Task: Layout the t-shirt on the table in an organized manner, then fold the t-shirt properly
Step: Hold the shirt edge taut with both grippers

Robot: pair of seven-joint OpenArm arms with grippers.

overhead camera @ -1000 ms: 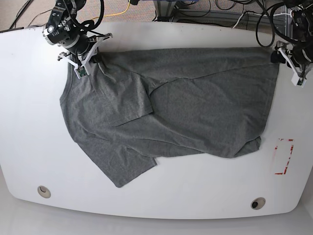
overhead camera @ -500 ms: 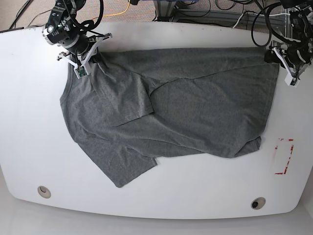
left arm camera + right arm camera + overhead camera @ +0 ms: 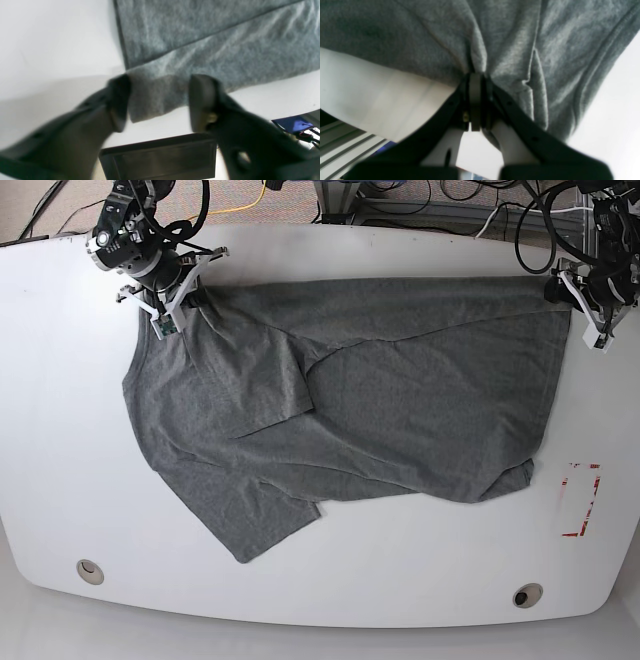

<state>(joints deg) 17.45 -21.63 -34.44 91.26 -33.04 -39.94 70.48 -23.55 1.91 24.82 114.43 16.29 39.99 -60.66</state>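
The grey t-shirt (image 3: pixel 380 400) lies spread and wrinkled on the white table (image 3: pixel 60 430), with one part folded over its middle and a flap reaching toward the front left. My right gripper (image 3: pixel 192 302) is at the shirt's far left corner; in the right wrist view it (image 3: pixel 475 100) is shut on a bunched fold of the shirt (image 3: pixel 420 32). My left gripper (image 3: pixel 556 292) is at the shirt's far right corner. In the left wrist view it (image 3: pixel 158 102) is open, its fingers (image 3: pixel 120 100) standing either side of the shirt's corner (image 3: pixel 155 100) without pinching it.
A red tape rectangle (image 3: pixel 580 500) marks the table at the right. Two grommet holes (image 3: pixel 90 570) (image 3: pixel 527 595) sit near the front edge. Cables (image 3: pixel 480 210) run beyond the far edge. A dark box (image 3: pixel 160 160) shows below the table edge.
My left arm has shifted a little inward along the far right corner of the shirt. The shirt and my right arm have hardly moved.
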